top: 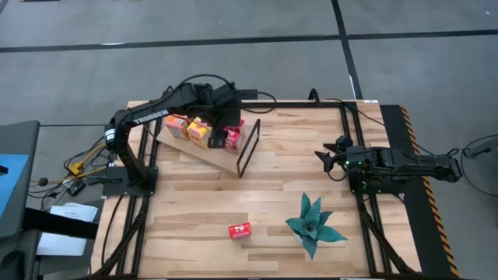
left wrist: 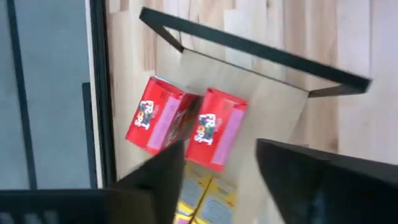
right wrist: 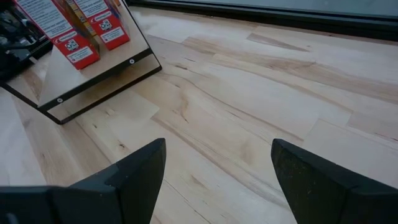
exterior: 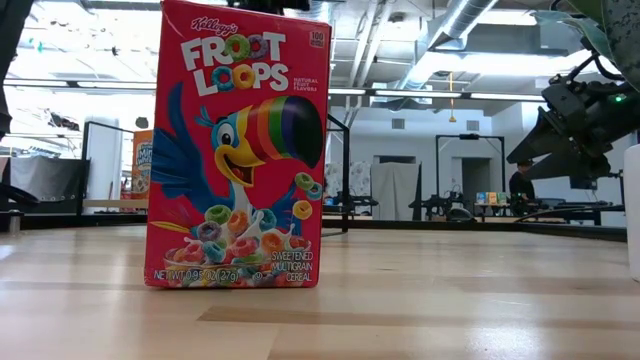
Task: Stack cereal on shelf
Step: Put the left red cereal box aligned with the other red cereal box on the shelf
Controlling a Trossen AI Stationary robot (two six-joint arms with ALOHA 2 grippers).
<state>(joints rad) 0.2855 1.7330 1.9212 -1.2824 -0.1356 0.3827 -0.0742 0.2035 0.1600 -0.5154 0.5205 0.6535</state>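
Up at the far left of the table [top: 264, 202]: cereal boxes [top: 204, 132] in red, orange and yellow, packed side by side on the shelf [top: 204, 152], a pale wooden board with a thin black frame [top: 249, 148] standing at its end. Seen from the left wrist, two red boxes [left wrist: 186, 121] lying next to each other on the board, a narrow gap between them, with yellow boxes [left wrist: 205, 199] just beside them. Directly over that row, the left gripper [top: 222, 128], fingers [left wrist: 155, 186] spread apart above the red boxes and holding nothing. Near the front edge, well apart from the shelf, one more red box [top: 239, 230], upright on the bare wood, printed front facing the low camera. Beside it to the right, a green plant [top: 313, 225]. Off at the right side of the table, the right gripper [top: 328, 159], fully spread, empty, hanging over bare planks and pointing toward the frame.
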